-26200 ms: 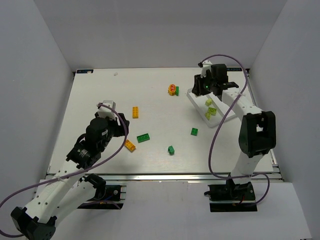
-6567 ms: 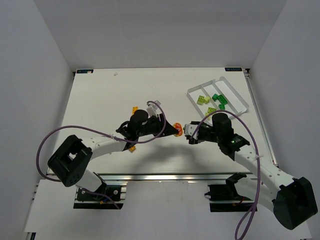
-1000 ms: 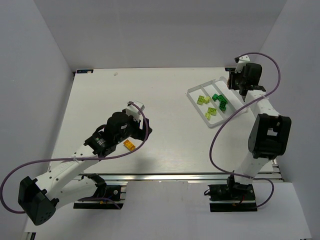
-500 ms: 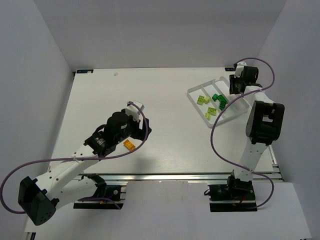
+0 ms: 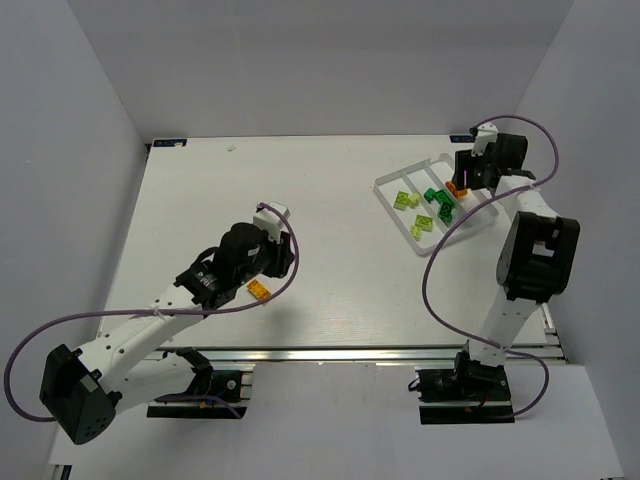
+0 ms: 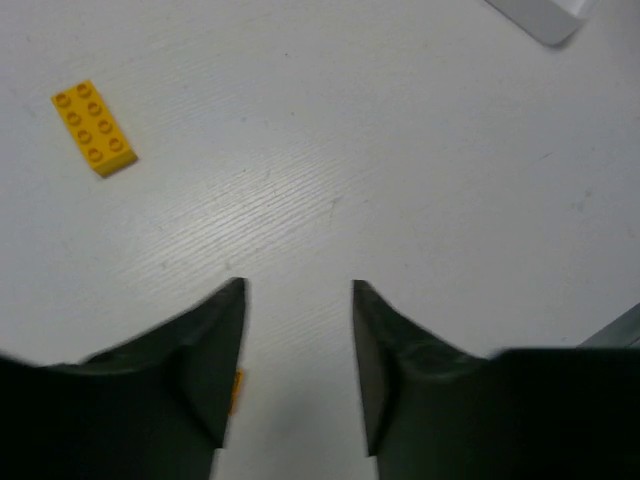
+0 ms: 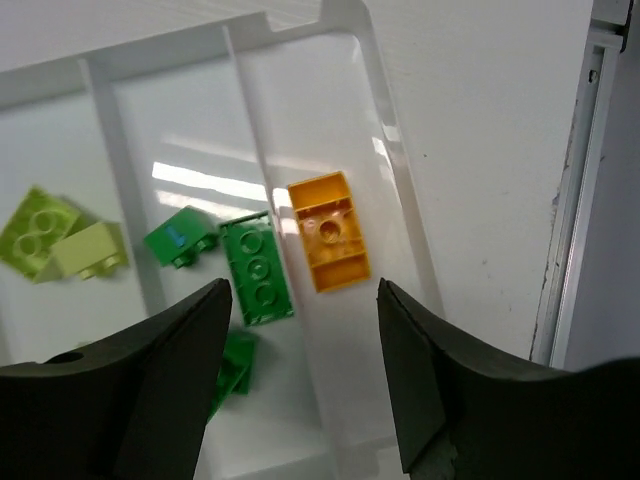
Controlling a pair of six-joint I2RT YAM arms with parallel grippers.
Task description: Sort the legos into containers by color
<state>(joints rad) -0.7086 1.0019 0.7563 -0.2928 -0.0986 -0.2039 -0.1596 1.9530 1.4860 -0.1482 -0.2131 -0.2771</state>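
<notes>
The clear three-compartment tray (image 5: 382,186) sits at the table's back right. My right gripper (image 7: 303,290) hovers open over its outer compartment. An orange brick (image 7: 329,232) lies there studs down, free of both fingers, and it also shows from above (image 5: 457,188). Dark green bricks (image 7: 257,270) fill the middle compartment and lime ones (image 7: 40,228) the far one. My left gripper (image 6: 298,288) is well above the table, jaws apart with only bare table between them. A flat orange brick (image 6: 93,127) lies ahead to its left. An orange sliver (image 6: 237,390) shows at the left finger's inner edge.
A metal rail (image 7: 590,150) runs along the table's right edge just past the tray. White walls enclose the table on three sides. One orange brick (image 5: 259,290) lies beside the left arm's wrist. A pale corner (image 6: 540,15) shows at the top right of the left wrist view.
An orange brick now lies in the tray's outer compartment under the right gripper, where none showed before. The left arm has shifted slightly over the table.
</notes>
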